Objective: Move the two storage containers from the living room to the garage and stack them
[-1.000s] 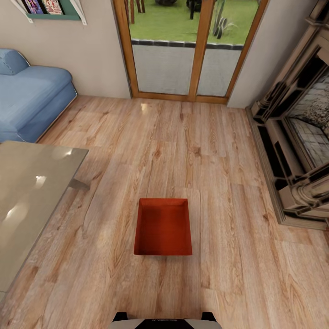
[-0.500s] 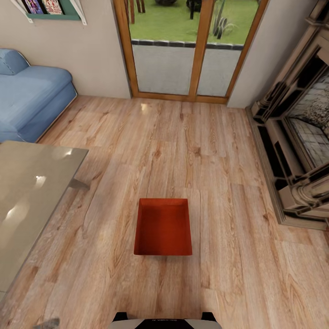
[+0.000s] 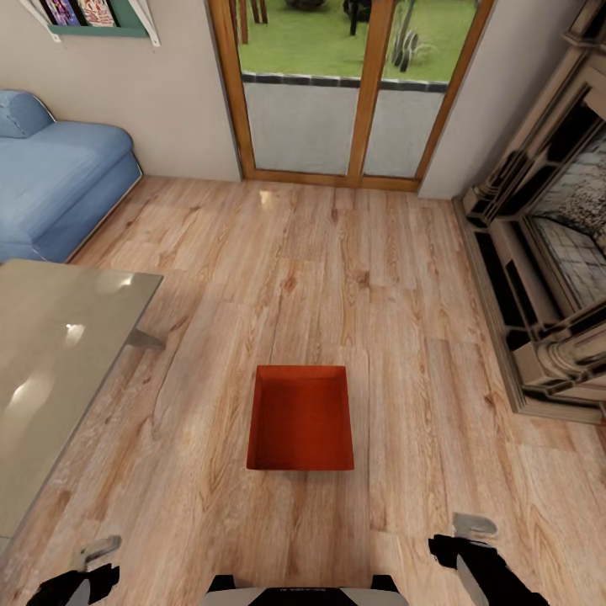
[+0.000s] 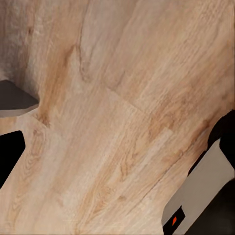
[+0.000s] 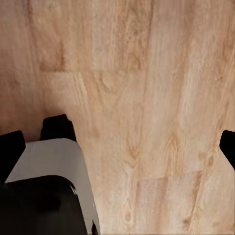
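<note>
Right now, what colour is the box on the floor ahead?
Red-orange, plain, inside and out; the box shows best in the head view.

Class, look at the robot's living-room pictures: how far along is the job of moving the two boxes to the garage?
Done: nothing visible yet. One red box sits empty on the wood floor, ahead of the robot, between the table and the fireplace. In hand: nothing; the left hand and right hand are at the bottom edge of the head view, short of the box. Left: lifting it, carrying, stacking both.
</note>
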`<state>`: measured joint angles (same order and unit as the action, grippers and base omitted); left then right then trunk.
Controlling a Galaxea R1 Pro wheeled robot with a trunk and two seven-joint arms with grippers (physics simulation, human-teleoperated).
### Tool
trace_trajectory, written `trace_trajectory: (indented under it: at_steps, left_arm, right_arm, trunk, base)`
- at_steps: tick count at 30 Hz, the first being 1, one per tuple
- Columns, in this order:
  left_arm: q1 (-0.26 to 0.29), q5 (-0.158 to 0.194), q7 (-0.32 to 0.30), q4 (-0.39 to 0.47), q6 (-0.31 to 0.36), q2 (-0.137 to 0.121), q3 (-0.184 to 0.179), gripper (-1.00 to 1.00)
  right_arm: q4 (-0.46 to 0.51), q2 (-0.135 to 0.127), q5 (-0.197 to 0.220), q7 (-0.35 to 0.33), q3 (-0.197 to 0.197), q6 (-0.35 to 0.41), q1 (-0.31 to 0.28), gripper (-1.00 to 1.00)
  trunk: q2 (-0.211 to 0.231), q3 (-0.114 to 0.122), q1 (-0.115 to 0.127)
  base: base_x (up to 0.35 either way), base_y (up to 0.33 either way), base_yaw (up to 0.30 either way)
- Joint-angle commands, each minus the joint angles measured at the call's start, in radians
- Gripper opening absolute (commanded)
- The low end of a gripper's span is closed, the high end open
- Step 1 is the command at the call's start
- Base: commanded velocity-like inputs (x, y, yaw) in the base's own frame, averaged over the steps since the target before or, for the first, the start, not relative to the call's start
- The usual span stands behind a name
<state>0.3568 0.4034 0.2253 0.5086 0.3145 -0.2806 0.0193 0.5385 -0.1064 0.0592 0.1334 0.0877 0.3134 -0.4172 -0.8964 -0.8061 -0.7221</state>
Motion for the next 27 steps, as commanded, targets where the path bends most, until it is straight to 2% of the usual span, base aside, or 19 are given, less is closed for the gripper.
trace_trajectory:
  at_steps: [1, 3, 4, 6, 7, 9, 10, 11, 13, 15, 16, 19, 21, 24, 25, 27]
  left_arm:
    - [0.024, 0.011, 0.010, 0.000, 0.007, 0.005, 0.000, 1.00]
    - [0.049, 0.011, 0.013, -0.001, 0.008, 0.012, 0.000, 1.00]
    - [0.075, 0.011, 0.015, -0.002, 0.009, 0.022, 0.000, 1.00]
    - [0.102, 0.011, 0.016, -0.005, 0.010, 0.037, -0.001, 1.00]
    - [0.130, 0.011, 0.017, -0.010, 0.010, 0.057, -0.001, 1.00]
    - [0.158, 0.011, 0.018, -0.017, 0.009, 0.080, -0.001, 1.00]
    - [0.188, 0.010, 0.018, -0.025, 0.007, 0.105, -0.001, 1.00]
    - [0.203, 0.009, 0.018, -0.029, 0.005, 0.118, -0.001, 1.00]
    - [0.266, 0.001, 0.017, -0.041, 0.000, 0.179, -0.003, 1.00]
    - [0.292, -0.003, 0.017, -0.044, -0.002, 0.211, -0.005, 1.00]
    - [0.310, -0.010, 0.016, -0.046, -0.004, 0.240, -0.007, 1.00]
    - [0.330, -0.038, 0.016, -0.049, -0.019, 0.284, -0.013, 1.00]
    - [0.335, -0.055, 0.014, -0.051, -0.042, 0.296, -0.015, 1.00]
    - [0.341, -0.079, 0.009, -0.067, -0.126, 0.310, -0.020, 1.00]
    - [0.342, -0.087, 0.008, -0.087, -0.174, 0.315, -0.020, 1.00]
    - [0.343, -0.093, 0.008, -0.107, -0.214, 0.319, -0.021, 1.00]
  right_arm:
    - [-0.046, 0.027, 0.006, 0.030, 0.000, -0.034, -0.054, 1.00]
    - [-0.101, 0.056, 0.007, 0.054, 0.000, -0.092, -0.111, 1.00]
    - [-0.163, 0.088, 0.008, 0.075, -0.001, -0.165, -0.166, 1.00]
    - [-0.224, 0.118, 0.008, 0.093, -0.001, -0.240, -0.217, 1.00]
    - [-0.276, 0.146, 0.007, 0.106, -0.002, -0.307, -0.259, 1.00]
    - [-0.315, 0.170, 0.004, 0.115, -0.002, -0.362, -0.291, 1.00]
    - [-0.337, 0.193, 0.000, 0.121, -0.003, -0.401, -0.311, 1.00]
    - [-0.344, 0.204, -0.002, 0.123, -0.003, -0.415, -0.318, 1.00]
    - [-0.358, 0.244, -0.015, 0.127, -0.010, -0.446, -0.335, 1.00]
    - [-0.362, 0.258, -0.024, 0.128, -0.012, -0.454, -0.339, 1.00]
    - [-0.364, 0.268, -0.038, 0.126, -0.015, -0.461, -0.342, 1.00]
    - [-0.367, 0.280, -0.077, 0.121, -0.018, -0.471, -0.345, 1.00]
    - [-0.367, 0.281, -0.100, 0.119, -0.017, -0.475, -0.345, 1.00]
    - [-0.374, 0.281, -0.147, 0.118, -0.016, -0.478, -0.346, 1.00]
    - [-0.378, 0.281, -0.168, 0.117, -0.015, -0.479, -0.346, 1.00]
    - [-0.382, 0.281, -0.184, 0.117, -0.015, -0.480, -0.345, 1.00]
  trunk:
    - [-0.001, -0.001, 0.000]
    - [-0.001, -0.001, 0.000]
    - [-0.001, -0.001, 0.000]
    - [-0.001, -0.001, 0.000]
    - [-0.001, -0.001, 0.000]
    - [-0.001, -0.001, 0.000]
    - [-0.001, -0.001, 0.000]
    - [-0.001, -0.001, 0.000]
    - [-0.001, -0.001, 0.000]
    - [-0.001, -0.001, 0.000]
    - [-0.001, -0.001, 0.000]
    - [-0.001, -0.001, 0.000]
    - [-0.001, -0.001, 0.000]
    - [-0.001, -0.001, 0.000]
    - [-0.001, -0.001, 0.000]
    - [-0.001, -0.001, 0.000]
  base:
    - [0.000, 0.000, 0.000]
    - [0.000, 0.000, 0.000]
    - [0.000, 0.000, 0.000]
    - [0.000, 0.000, 0.000]
    - [0.000, 0.000, 0.000]
    - [0.000, 0.000, 0.000]
    - [0.000, 0.000, 0.000]
    - [0.000, 0.000, 0.000]
    - [0.000, 0.000, 0.000]
    - [0.000, 0.000, 0.000]
    - [0.000, 0.000, 0.000]
    - [0.000, 0.000, 0.000]
    - [0.000, 0.000, 0.000]
    - [0.000, 0.000, 0.000]
    - [0.000, 0.000, 0.000]
    - [0.000, 0.000, 0.000]
